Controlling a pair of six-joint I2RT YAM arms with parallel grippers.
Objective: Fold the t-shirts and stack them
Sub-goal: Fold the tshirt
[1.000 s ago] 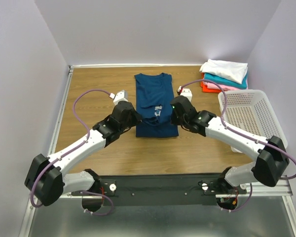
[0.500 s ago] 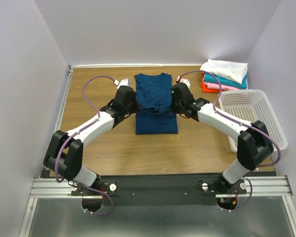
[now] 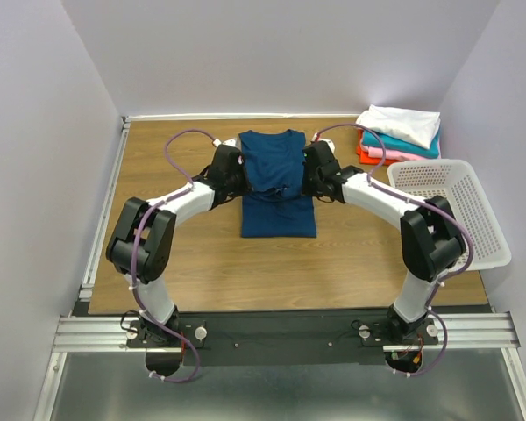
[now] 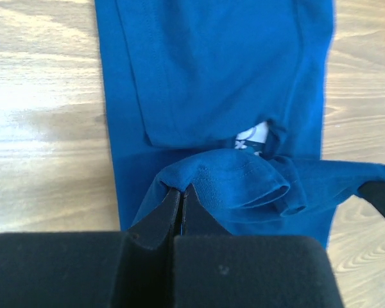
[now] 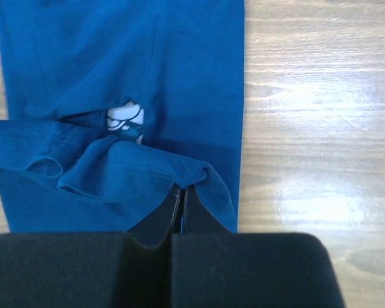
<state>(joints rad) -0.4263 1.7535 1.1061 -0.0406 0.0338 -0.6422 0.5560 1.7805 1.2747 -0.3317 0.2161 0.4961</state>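
Both my arms reach far forward over the counter [image 3: 175, 254], elbows bowed outward and wrists turned in toward each other. My left gripper [image 3: 231, 172] is clamped on one side edge of the navy t-shirt [image 3: 279, 219]. My right gripper [image 3: 312, 173] is clamped on the opposite edge, level with it. In each wrist view the black fingers meet with only a fold of cloth pinched between them.

The navy t-shirt lies lengthwise between my two grippers, a long narrow rectangle with its sleeves tucked in. The piece I hold is a stitched hem. It is raised off the layer below and sags in a soft, rumpled roll from one gripper across to the other. Just ahead of that roll a scrap of white print [image 4: 250, 136] peeks out from under a flap (too little shows to tell what it pictures). Beyond my grippers the collar end lies flat and smooth, and behind them another flat stretch runs back toward my bases.

The cloth is a matte knit that creases softly. The counter is pale wood-grain with a slight sheen.

Far off to the right of my right gripper sits a stack of folded t-shirts [image 3: 401, 123], white on teal, pink and orange-red. A white perforated plastic basket [image 3: 438, 164] sits just nearer than that.
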